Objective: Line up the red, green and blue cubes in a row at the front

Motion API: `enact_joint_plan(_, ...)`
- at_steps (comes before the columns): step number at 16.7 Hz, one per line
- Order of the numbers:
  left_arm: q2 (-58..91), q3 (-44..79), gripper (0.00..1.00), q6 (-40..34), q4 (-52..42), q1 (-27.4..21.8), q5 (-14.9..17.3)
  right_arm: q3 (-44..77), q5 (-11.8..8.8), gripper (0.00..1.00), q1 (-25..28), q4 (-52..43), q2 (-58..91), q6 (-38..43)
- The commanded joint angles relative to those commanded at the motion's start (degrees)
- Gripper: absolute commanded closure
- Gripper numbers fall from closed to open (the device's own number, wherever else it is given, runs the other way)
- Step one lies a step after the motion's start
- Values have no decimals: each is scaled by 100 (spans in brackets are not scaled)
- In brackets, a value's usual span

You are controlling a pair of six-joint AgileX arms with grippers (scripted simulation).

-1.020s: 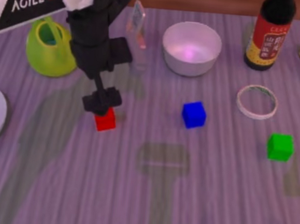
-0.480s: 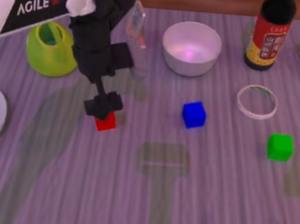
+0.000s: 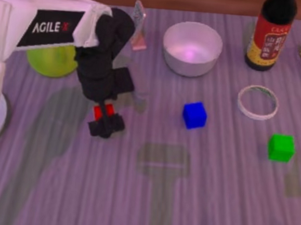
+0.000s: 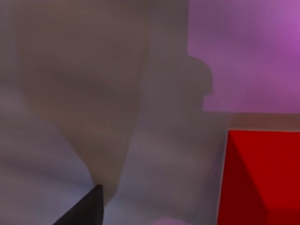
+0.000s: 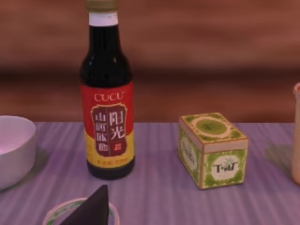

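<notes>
At left of the table, left gripper (image 3: pixel 106 125) low over the red cube (image 3: pixel 99 111), only a sliver of red showing beneath it; whether pinching or merely straddling, cannot tell. Toward the middle, blue cube (image 3: pixel 194 115) loose; far right, green cube (image 3: pixel 281 147) loose; right arm out of the top view. First step in hand, judged: securing red, then lifting and carrying it nearward to start the row.

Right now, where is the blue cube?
In the top view, the blue cube sits mid-table, just in front of the white bowl, with the green cube to its right.
</notes>
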Motion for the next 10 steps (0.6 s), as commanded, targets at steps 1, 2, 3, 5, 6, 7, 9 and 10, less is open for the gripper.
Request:
enact_joint_plan(1, 0, 0, 0, 0, 0, 0, 0, 0, 0, 0, 0, 0, 0, 0)
enact_joint_plan(2, 0, 0, 0, 0, 0, 0, 0, 0, 0, 0, 0, 0, 0, 0)
enact_joint_plan(3, 0, 0, 0, 0, 0, 0, 0, 0, 0, 0, 0, 0, 0, 0)
enact_joint_plan(5, 0, 0, 15, 0, 0, 0, 0, 0, 0, 0, 0, 0, 0, 0)
enact_joint_plan(6, 0, 0, 23, 0, 0, 0, 0, 0, 0, 0, 0, 0, 0, 0)
enact_joint_plan(7, 0, 0, 30, 0, 0, 0, 0, 0, 0, 0, 0, 0, 0, 0)
enact_joint_plan(9, 0, 0, 45, 0, 0, 0, 0, 0, 0, 0, 0, 0, 0, 0)
enact_joint_plan(10, 0, 0, 53, 0, 0, 0, 0, 0, 0, 0, 0, 0, 0, 0)
